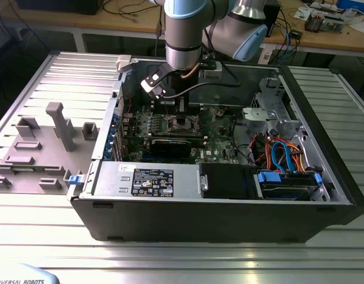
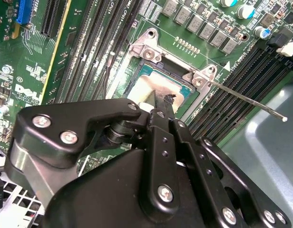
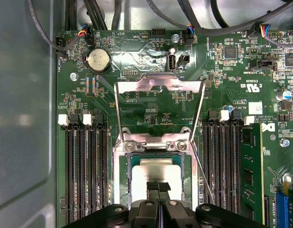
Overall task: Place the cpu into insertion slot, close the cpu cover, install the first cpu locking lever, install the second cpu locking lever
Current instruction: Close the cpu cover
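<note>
In the first wrist view the cpu (image 3: 156, 168) lies flat in the insertion slot (image 3: 122, 166), its silver top showing. The cpu cover (image 3: 158, 85) stands swung open on its hinge beyond the slot. My gripper (image 3: 159, 186) hangs over the near edge of the cpu, its two fingertips pressed together with nothing seen between them. The second wrist view shows the gripper (image 2: 166, 100) tip right at the cpu (image 2: 158, 80). A thin locking lever (image 2: 246, 100) sticks out sideways from the socket, unlatched. In the exterior view the gripper (image 1: 183, 121) reaches down into the open computer case (image 1: 324, 148).
Memory slots (image 3: 84, 175) flank the socket on both sides, one holding a green module (image 3: 250, 175). That module and the power supply (image 1: 146, 177) lie nearer the exterior camera. Cables (image 1: 279, 154) fill the exterior view's right. Grey fixtures (image 1: 58, 127) stand outside on the left.
</note>
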You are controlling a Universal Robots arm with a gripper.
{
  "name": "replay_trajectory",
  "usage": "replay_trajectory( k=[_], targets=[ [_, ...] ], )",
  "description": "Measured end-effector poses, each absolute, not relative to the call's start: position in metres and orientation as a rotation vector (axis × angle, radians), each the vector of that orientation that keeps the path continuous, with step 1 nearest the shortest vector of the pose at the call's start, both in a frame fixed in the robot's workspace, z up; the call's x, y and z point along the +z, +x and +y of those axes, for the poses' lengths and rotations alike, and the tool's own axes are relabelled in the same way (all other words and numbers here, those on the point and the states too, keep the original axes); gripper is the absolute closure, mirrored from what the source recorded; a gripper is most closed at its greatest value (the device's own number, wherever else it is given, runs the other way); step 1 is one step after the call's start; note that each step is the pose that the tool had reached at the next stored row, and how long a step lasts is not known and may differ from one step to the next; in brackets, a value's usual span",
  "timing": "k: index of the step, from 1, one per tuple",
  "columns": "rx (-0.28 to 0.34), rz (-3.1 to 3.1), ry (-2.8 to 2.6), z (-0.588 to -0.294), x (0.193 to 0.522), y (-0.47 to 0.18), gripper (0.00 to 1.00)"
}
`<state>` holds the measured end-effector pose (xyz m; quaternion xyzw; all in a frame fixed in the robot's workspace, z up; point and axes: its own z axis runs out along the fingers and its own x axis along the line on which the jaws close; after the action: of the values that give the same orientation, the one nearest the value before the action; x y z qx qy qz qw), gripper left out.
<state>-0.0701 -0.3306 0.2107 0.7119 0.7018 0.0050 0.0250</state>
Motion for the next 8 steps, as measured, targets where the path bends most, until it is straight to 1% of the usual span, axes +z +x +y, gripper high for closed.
replay_trajectory(
  k=[8],
  targets=[
    [0.014,2.171,2.202,-0.3306,0.2107,-0.0701,0.89]
  ],
)
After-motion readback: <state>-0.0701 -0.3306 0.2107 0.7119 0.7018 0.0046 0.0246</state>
